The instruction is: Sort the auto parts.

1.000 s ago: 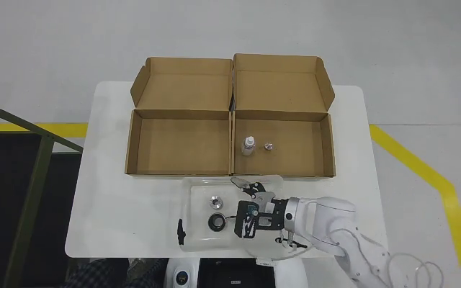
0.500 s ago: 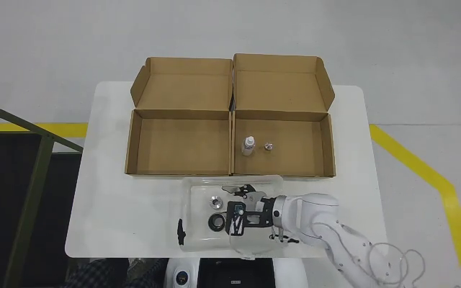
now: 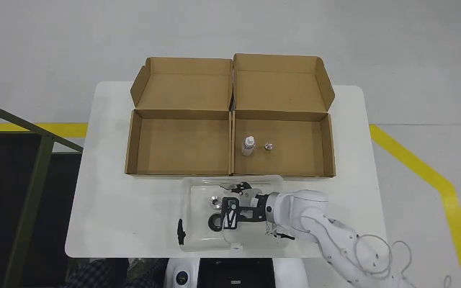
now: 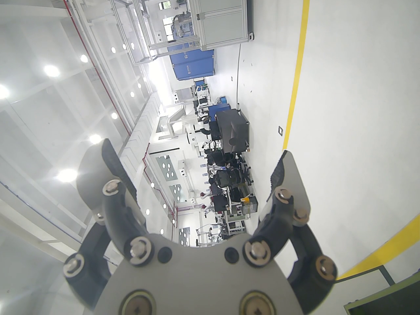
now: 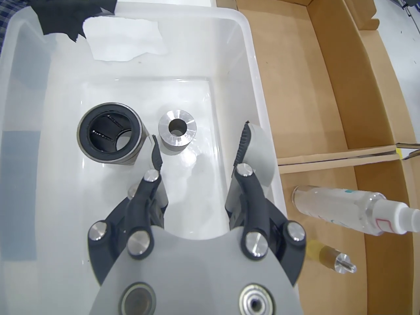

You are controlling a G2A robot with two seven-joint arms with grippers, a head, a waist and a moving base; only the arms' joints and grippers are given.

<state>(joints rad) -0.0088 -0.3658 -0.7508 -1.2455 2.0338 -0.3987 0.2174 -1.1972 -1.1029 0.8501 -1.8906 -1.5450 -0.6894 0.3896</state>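
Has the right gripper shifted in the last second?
Yes. The right gripper slid leftward along the clear bin, closer to the black linear bearing.

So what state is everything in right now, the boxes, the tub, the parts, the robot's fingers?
Left box: open, empty.
Right box: open, holding a bottle and a small metal piece.
Tub: open, holding two parts.
Black ring: standing on end, untouched.
Metal sleeve: standing hole-up, untouched.
Right fingers: part open, empty, above the tub.
Left fingers: open, empty.
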